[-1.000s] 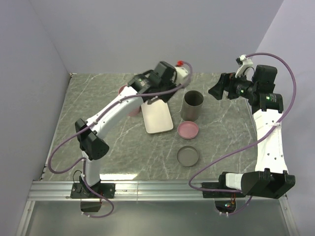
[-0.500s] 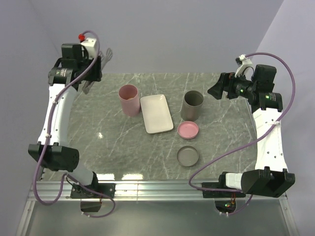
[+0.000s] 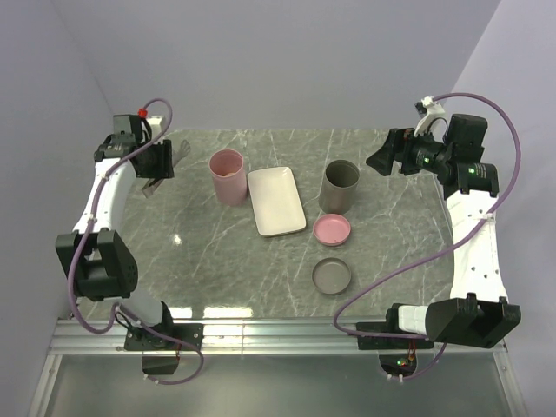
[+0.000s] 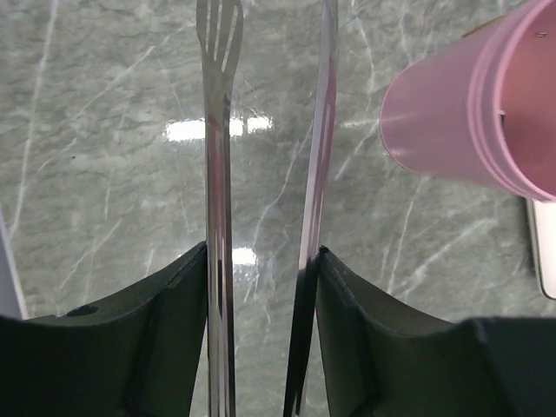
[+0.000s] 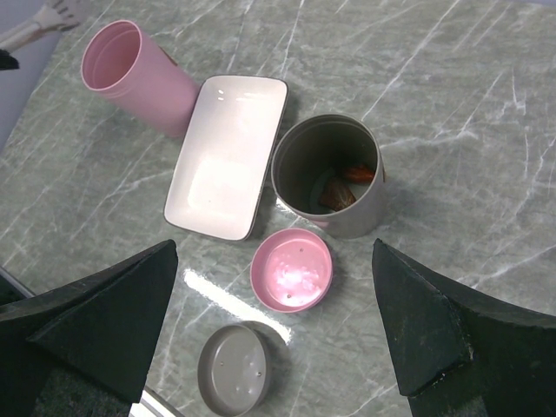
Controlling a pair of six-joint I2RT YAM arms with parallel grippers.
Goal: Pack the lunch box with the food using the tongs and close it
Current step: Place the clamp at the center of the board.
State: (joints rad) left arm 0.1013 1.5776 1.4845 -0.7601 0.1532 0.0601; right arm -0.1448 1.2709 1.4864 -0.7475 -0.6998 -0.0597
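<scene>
1. Your left gripper [image 3: 156,165] is out at the far-left corner of the table [image 3: 217,261]. Its fingers are clamped on the tongs [image 4: 215,174], one finger pressing the outside of each arm.
2. The tongs stand spread. There's a clear gap between the two slim arms with marble showing through it, and nothing is pinched between them. The left wrist view shows the slotted tip of one arm, but the other arm runs off the top edge, so you can't see that tip there.
3. The tongs' tips sit near the pink container [image 3: 228,176], on its left, and are not touching it. That container stands upright with its mouth open.
4. Now the food [image 5: 340,193]: a reddish-brown piece and an orange bit lie at the bottom of the grey container [image 5: 334,178], which is upright and uncovered.
5. The white tray [image 3: 276,201] lies flat between the two containers.
6. Both lids are off. The pink lid [image 3: 333,230] lies just beside the grey container, on your side of it. The grey lid [image 3: 332,275] lies closer to you again.
7. Your right gripper [image 3: 382,159] hangs over the far-right side of the table, jaws wide apart and gripping nothing.
</scene>
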